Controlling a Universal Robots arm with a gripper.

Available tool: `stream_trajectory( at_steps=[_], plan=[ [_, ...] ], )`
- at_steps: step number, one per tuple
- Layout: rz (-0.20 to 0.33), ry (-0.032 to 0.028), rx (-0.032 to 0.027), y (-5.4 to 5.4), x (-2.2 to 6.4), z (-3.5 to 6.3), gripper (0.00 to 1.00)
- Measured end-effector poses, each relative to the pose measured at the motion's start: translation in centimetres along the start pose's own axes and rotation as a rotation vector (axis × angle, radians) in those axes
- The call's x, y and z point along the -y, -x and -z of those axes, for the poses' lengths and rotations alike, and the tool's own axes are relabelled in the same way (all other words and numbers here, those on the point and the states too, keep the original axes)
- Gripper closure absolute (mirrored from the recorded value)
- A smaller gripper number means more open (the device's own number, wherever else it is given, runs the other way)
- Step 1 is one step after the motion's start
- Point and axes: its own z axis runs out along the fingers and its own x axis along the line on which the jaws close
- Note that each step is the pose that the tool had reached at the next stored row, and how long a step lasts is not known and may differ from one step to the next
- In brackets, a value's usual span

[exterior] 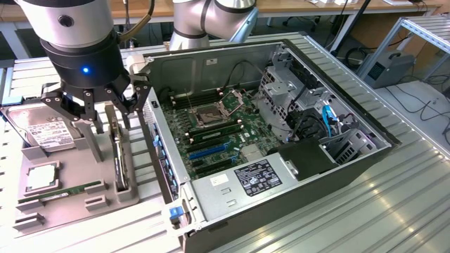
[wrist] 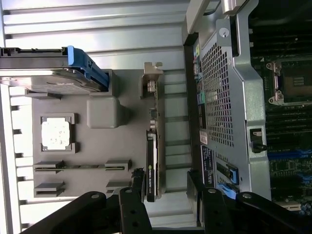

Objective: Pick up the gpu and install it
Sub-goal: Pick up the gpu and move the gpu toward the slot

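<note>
pincer is held part open above gpu, which is stood on edge in gray holder beside computer case.

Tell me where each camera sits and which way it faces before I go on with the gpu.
Exterior view: off the arm, raised, looking down at an angle on the open computer case and the grey parts tray at the exterior view's left; the arm and its open gripper show over the tray.
Wrist view: on the wrist, facing straight down on the tray; the gripper's black fingers show.
Shared: the gpu standing on edge, the hard drive, the case.
</note>
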Motion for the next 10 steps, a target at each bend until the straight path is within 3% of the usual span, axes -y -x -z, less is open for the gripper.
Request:
stream_trajectory(
  at_steps=[10],
  plan=[
    [0.000,-0.0080,0.0006,-0.16,0.03,-0.40,0.52]
  ],
)
